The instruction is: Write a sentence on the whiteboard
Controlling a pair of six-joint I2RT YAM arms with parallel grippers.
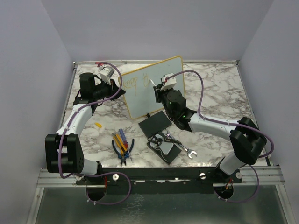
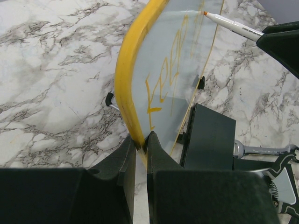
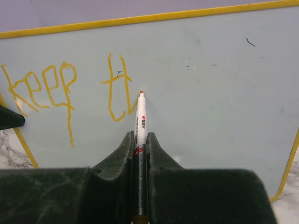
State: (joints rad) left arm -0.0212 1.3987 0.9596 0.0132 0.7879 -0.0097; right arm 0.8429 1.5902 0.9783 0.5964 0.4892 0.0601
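Note:
The whiteboard (image 1: 142, 100) stands tilted upright at the back of the table, its yellow frame (image 2: 125, 70) pinched at the left edge by my shut left gripper (image 2: 141, 140). The sentence (image 3: 46, 86) reads "keep" plus a "t" and one more upright stroke in yellow-orange; the same sentence (image 2: 163, 88) appears side-on in the left wrist view. My right gripper (image 3: 140, 137) is shut on a white marker (image 3: 140, 119), whose orange tip rests against the whiteboard (image 3: 215, 93) just right of the last stroke. From the left wrist view the marker (image 2: 233, 25) comes in from the upper right.
A flat black pad (image 1: 154, 124) lies in front of the board. Nearer the arms lie pliers and screwdrivers (image 1: 122, 144), a black tray (image 1: 164, 148) holding tools, and a wrench (image 1: 186, 150). A small yellow piece (image 1: 98, 124) sits on the marble at the left.

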